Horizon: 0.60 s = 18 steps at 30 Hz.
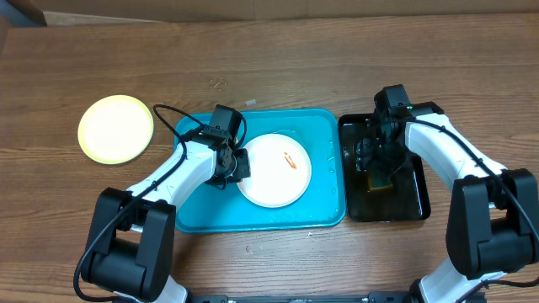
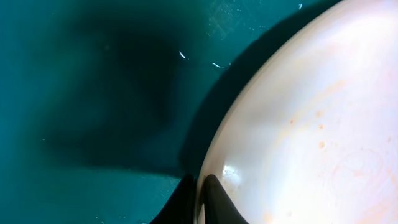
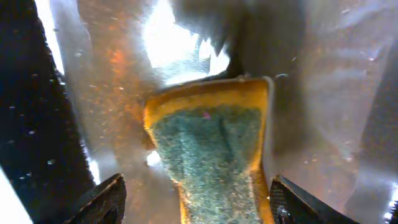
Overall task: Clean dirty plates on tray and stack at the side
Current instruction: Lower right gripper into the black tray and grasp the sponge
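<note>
Slippage is the first risk. The left gripper (image 2: 200, 190) is clenched on the left rim of the white plate (image 1: 274, 171), which lies in the tray (image 1: 324, 210). The wrist view shows only a thin bite of the fingertips (image 2: 214, 198) on a glossy edge. If the plate is tilted or lifted for scrubbing, it could twist out of that pinch and drop back, or skid across the tray when pressed. The orange smear (image 1: 290, 157) sits on the side away from the grip, so scrubbing there would lever against the hold. The right gripper (image 3: 199, 200) hangs spread wide over the sponge (image 3: 211, 149) in the black tray (image 1: 413, 202), with its fingers (image 3: 107, 200) on either side and not yet closed. A skewed closing could catch only a corner, and a sodden sponge may drip on the table between the trays. The yellow-green plate (image 1: 115, 128) rests on the table well left of the tray. Whether another plate lies under the white one I cannot tell.
</note>
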Available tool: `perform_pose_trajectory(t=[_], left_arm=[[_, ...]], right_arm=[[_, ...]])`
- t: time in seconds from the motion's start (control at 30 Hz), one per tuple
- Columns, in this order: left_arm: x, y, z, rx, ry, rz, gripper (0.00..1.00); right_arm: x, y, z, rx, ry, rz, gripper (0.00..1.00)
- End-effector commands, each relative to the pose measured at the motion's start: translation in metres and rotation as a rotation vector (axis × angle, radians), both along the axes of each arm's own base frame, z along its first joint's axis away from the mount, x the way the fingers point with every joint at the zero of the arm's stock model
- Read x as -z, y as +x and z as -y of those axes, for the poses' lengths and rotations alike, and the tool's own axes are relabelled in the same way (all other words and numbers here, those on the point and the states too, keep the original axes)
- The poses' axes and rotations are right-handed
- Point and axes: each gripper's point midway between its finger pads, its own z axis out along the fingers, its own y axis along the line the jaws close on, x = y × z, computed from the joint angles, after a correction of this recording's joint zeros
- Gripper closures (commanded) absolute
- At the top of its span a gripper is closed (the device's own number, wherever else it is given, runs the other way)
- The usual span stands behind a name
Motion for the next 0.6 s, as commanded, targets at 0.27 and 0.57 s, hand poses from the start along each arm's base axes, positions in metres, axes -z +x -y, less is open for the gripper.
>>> perform_pose_trajectory(t=[0.27, 0.57], left_arm=[[0.001, 0.006, -0.005, 0.021, 0.037, 0.018, 0.89], [0.001, 0.006, -0.005, 0.020, 0.036, 0.017, 0.89]], right_arm=[[0.020, -0.007, 0.017, 0.089, -0.080, 0.018, 0.45], [0.019, -0.002, 0.016, 0.084, -0.075, 0.033, 0.04]])
